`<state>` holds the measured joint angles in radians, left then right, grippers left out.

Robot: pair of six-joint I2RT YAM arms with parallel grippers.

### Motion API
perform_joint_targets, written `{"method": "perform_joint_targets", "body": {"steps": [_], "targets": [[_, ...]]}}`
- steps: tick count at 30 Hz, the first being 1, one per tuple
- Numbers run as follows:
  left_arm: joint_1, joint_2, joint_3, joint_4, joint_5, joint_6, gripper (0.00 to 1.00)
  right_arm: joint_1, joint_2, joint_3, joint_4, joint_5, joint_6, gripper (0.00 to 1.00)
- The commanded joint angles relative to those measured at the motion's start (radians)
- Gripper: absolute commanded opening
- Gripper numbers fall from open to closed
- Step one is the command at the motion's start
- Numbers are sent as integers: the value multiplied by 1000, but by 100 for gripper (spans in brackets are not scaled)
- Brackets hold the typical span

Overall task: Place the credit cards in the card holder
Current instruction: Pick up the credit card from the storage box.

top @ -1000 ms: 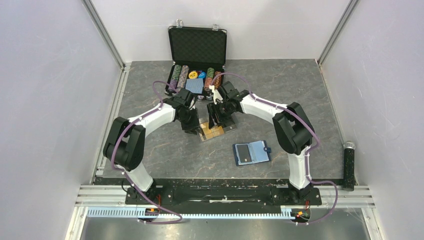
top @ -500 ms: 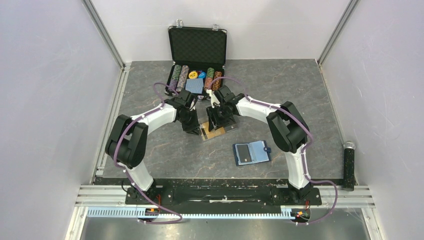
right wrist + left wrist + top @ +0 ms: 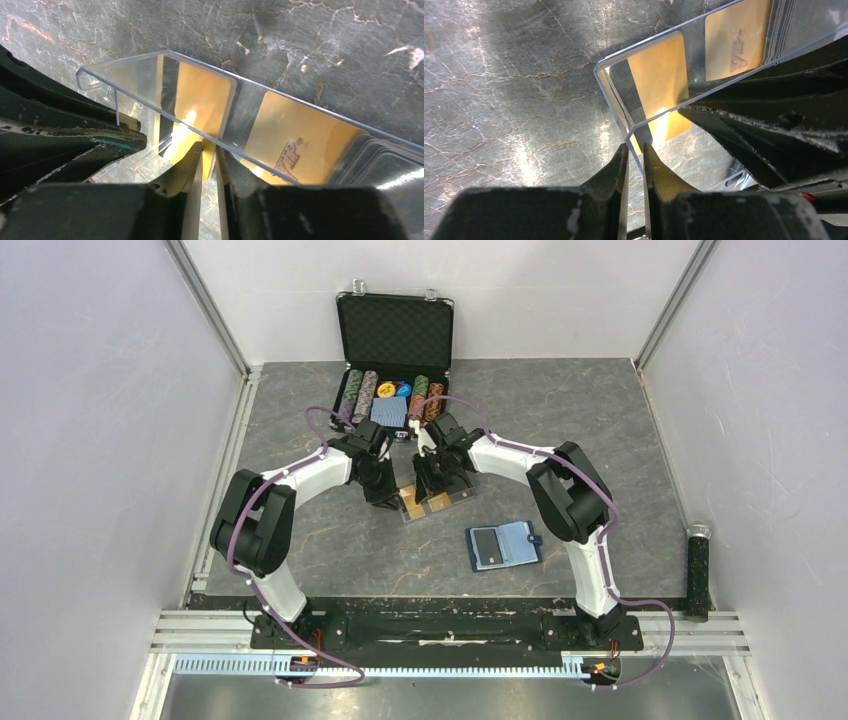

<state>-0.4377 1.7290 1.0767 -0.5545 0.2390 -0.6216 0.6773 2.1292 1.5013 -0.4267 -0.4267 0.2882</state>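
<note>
- The left gripper (image 3: 635, 159) is clenched on the wall of the clear tray (image 3: 611, 100), apparently steadying it.
- The right gripper (image 3: 209, 155) grasps one gold card (image 3: 200, 95) by its edge; other credit cards (image 3: 300, 132) lie just beside its fingers, inside the tray.
- The card holder (image 3: 515, 543) lies open, well apart from both pairs of fingers, seemingly with one dark card (image 3: 487, 545) inside. I'd judge most of the job remains.

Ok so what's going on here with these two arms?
Both arms are bent over a clear tray holding gold cards. The left pincer is clamped on a corner of the tray's wall, seemingly to steady it. The right pincer looks closed on the edge of one gold card in the tray. The blue card holder lies open nearer the right arm's base, and nothing is touching the poker chip case at the back.
</note>
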Motion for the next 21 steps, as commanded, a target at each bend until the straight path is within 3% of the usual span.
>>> {"method": "perform_joint_targets", "body": {"steps": [1,7,21], "targets": [[-7,8,-16,51,37,-19,13,16,43,-12,-14,-34,18,12],[-7,2,-29,51,26,-18,12,16,-2,0,-9,-53,45,0],[-8,3,-37,51,20,-13,10,17,-64,21,-17,-60,82,0]]}}
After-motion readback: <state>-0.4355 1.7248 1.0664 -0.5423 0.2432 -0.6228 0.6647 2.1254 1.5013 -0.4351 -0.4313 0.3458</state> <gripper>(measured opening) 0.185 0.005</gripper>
